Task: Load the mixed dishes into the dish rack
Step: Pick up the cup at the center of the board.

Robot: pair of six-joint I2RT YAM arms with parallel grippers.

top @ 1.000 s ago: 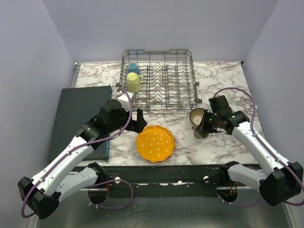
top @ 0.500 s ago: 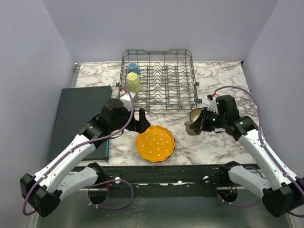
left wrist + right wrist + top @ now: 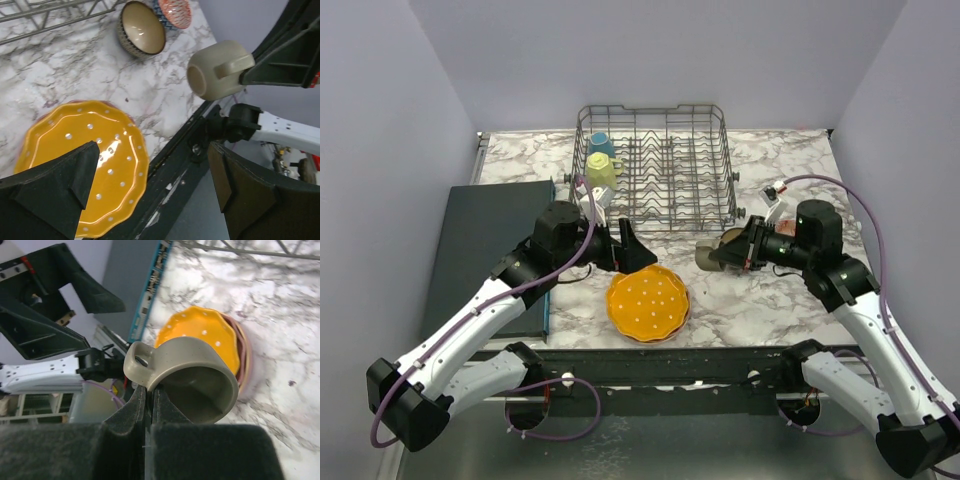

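Nearest the arms, the orange dotted plate (image 3: 647, 302) lies on the bench (image 3: 740, 300) atop other plates (peach and pink rims peek out beneath it in the right wrist view), none of them racked yet. Above its far-left edge hovers the left tool (image 3: 625, 249), jaws spread wide and empty. To the right, the right tool (image 3: 148, 395) pinches the olive mug (image 3: 710, 258) by its wall beside the handle, holding it in the air on its side, short of the rack. Beyond it, a dark bowl (image 3: 141, 32) and a patterned bowl (image 3: 175, 11) wait on the bench. Farthest, the dish rack (image 3: 728, 170) holds only a blue mug (image 3: 601, 143) and a yellow mug (image 3: 601, 172) at its left end, so most of the loading looks undone.
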